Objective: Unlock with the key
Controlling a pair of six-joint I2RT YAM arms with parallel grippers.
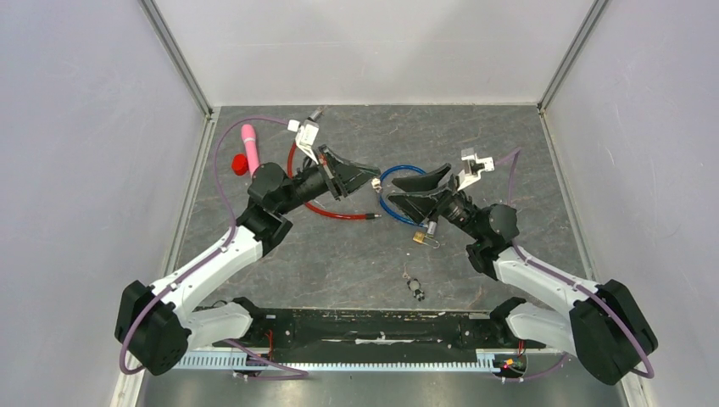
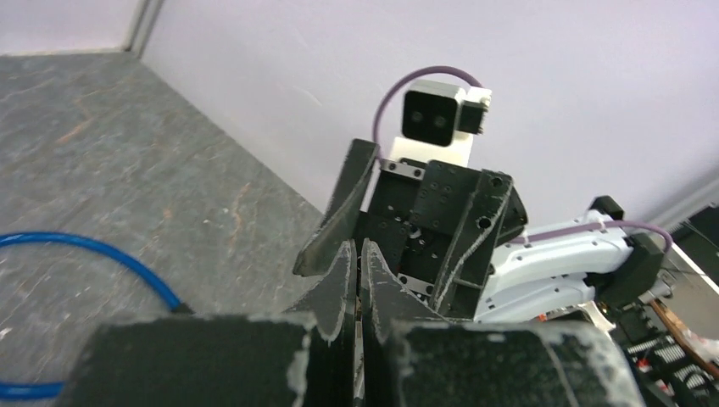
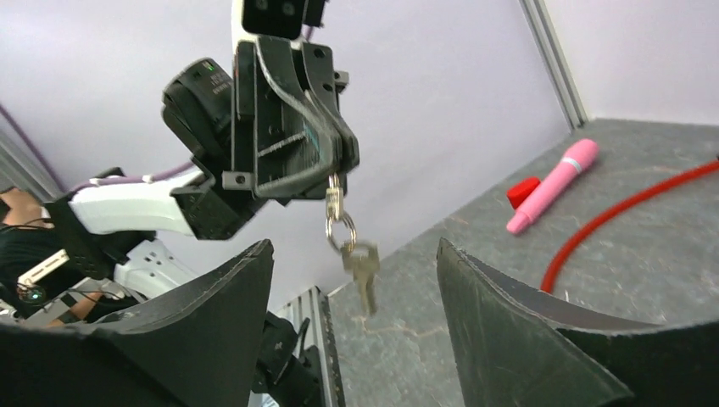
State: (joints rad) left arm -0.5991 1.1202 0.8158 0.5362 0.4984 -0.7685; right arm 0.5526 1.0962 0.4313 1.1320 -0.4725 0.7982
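We look steeply down from above and behind the arm bases, taking in the whole table (image 1: 339,254). Our wrist cameras sit high and close, facing each other: the left one sees the right gripper (image 2: 415,225), and the right one sees the left gripper (image 3: 333,170) and its key (image 3: 334,203). Overhead and right wrist share the pink marker (image 3: 551,185) — overhead and left wrist, the blue cable (image 2: 102,254).

Robotics lab test cell: plain white panel walls (image 1: 365,42) in aluminium framing (image 1: 175,55), black mounting rail (image 1: 373,326) at 6 o'clock.

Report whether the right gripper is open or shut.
Open: the right gripper shows jaws wide apart and empty; the keys dangle from the left gripper instead.
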